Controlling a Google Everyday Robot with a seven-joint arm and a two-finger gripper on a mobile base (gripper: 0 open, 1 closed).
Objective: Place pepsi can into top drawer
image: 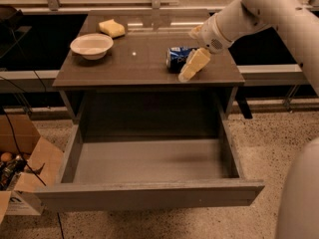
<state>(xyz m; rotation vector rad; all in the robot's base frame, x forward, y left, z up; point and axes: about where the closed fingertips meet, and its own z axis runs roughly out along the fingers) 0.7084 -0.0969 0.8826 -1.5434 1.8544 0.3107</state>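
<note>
We are at the grasp: the small blue metal pepsi can [175, 58] lies on the brown tabletop [139, 59], just behind our cream gripper [193, 65]. It does not grip yet. Next we must lift the can into the open grey top drawer [149, 161].

The white arm [271, 4] is slanting in from the upper right, up and to the right of the tool, its thick forearm running down-left. At its end the rounded wrist [218, 33] is sitting just above and right of the tool, with a patch of small dark holes facing us. The cream tool [192, 66] is hanging off that wrist and tilting down-left, its tip pointing low over the right front part of the desk [134, 63]. Well below and right of the tool, another white rounded part of the robot [299, 193] is filling the lower right corner.
</note>
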